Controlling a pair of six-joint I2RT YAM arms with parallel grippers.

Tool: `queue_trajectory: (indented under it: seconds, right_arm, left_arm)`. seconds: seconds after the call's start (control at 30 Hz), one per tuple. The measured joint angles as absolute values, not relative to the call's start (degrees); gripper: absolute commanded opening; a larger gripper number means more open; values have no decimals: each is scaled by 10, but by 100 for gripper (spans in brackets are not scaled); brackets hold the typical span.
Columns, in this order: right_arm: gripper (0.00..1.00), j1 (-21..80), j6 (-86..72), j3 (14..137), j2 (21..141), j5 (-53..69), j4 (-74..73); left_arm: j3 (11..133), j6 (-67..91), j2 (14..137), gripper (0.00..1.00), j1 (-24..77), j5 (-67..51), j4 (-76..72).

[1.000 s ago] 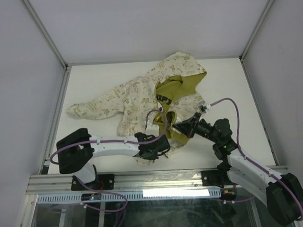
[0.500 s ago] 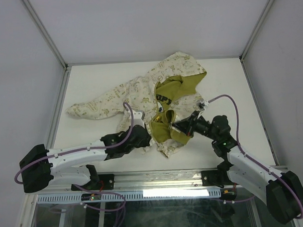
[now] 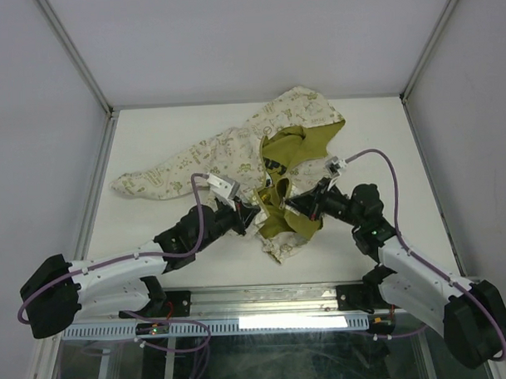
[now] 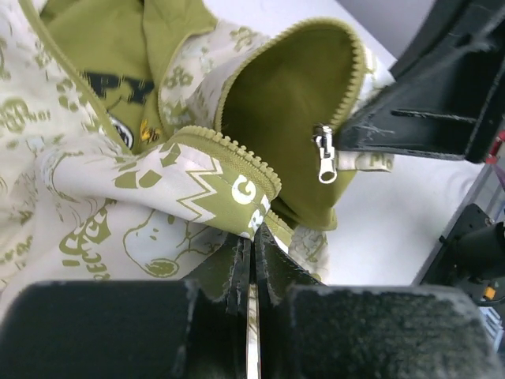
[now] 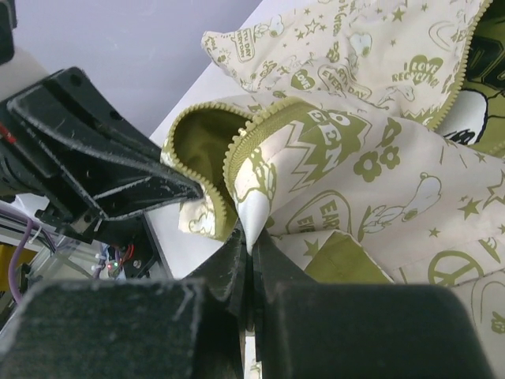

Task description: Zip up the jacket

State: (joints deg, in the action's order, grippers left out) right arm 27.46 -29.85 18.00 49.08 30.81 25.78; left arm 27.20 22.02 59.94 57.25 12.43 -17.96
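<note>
The small cream fabric jacket with olive-green print and lining [image 3: 227,157] lies unzipped on the white table [image 3: 151,135]; left gripper [image 3: 248,220] and right gripper [image 3: 293,206] each clamp fingers tight on one zipper-edged hem corner

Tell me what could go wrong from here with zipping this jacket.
1. Both jaws are shut on thin pinches of the jacket near its hem, so a tug may pull the fabric out.
2. The zipper pull hangs loose with neither arm holding it. The tooth rows curl apart, so they may not meet squarely at the slider.
3. The olive lining is bunched beside the teeth and might get caught.
</note>
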Motion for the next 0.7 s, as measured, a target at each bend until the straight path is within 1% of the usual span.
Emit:
queue_trajectory:
  seconds: [0.3,0.47,0.57,0.7]
  right_arm:
    - [0,278,-295,227,528,307,227]
    - [0,296,-164,248,531,463,179]
    - [0,309,-102,256,531,507,157]
    - [0,316,-48,272,533,530,132]
  left_arm:
    - [223,72,572,0,573,49,-290]
    - [219,3,555,0,573,27,-317]
    - [219,-19,553,0,572,22,-324]
    - [217,-37,550,0,569,-2,-326]
